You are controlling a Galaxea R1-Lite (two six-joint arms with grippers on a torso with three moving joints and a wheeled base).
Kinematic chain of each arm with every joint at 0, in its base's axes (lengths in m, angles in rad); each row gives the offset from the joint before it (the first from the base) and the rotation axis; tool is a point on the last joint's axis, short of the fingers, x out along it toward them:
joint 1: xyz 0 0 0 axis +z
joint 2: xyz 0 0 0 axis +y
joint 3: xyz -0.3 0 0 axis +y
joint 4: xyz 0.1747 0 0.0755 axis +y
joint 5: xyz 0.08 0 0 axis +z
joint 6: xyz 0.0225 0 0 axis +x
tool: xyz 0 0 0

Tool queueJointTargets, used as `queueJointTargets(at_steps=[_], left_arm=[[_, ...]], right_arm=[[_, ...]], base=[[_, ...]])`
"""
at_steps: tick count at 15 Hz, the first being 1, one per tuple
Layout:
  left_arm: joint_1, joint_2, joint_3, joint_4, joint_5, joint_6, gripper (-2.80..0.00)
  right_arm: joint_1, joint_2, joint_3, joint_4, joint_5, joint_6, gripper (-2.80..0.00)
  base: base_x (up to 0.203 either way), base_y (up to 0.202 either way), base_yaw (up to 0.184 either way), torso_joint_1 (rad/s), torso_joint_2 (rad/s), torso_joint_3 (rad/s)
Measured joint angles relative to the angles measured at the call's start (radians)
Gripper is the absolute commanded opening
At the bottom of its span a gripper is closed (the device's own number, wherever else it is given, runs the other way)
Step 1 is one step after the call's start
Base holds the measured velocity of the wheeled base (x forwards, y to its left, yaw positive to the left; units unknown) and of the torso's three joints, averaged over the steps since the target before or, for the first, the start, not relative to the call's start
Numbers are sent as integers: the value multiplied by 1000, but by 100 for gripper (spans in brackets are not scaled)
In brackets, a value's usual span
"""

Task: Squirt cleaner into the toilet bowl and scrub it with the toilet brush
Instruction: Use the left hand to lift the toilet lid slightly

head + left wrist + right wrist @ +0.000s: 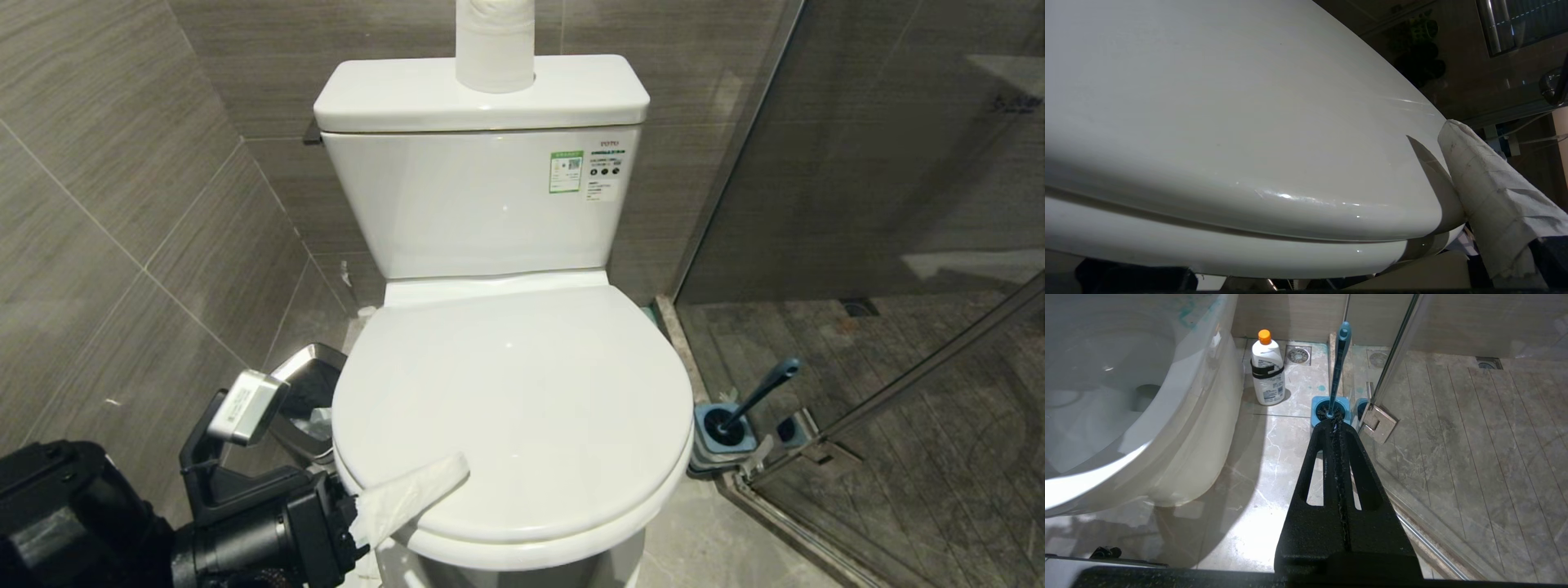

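The toilet fills the head view, its lid partly raised over the toilet bowl, whose outer ceramic side is seen in the right wrist view. On the tank two stickers are placed: a green-framed label with a QR code, and a white one headed TOTO; the finer print cannot be read. A paper roll stands on the tank lid. A steel waste bin is wedged between the toilet and the tiled wall.

The left gripper is held at the front left edge of the lid, jaws spread wide, with a tissue-wrapped finger lying on the lid's top; nothing is gripped. The right gripper hangs over the floor, its fingers pressed together and empty.

The toilet brush stands in its square blue holder beside the glass shower door. The cleaner, orange-capped, stands on the floor between toilet and holder; its label text is too small to read.
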Motion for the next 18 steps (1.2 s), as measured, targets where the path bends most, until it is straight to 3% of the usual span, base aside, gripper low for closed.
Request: queueJointTargets(at_steps=[3, 6, 12, 18], left_arm=[[0, -14, 10, 11, 1, 4, 0], [6, -51, -15, 106, 3, -16, 0], [14, -196, -227, 473, 32, -322, 0], [14, -243, -272, 589, 30, -391, 0]], right_arm=[[0, 0, 0, 0, 0, 0, -280], [0, 0, 0, 0, 0, 0, -280], [0, 0, 0, 0, 0, 0, -280], [0, 0, 0, 0, 0, 0, -280]], base=[[0, 0, 0, 0, 0, 0], [0, 0, 0, 0, 0, 0], [0, 0, 0, 0, 0, 0], [0, 0, 0, 0, 0, 0]])
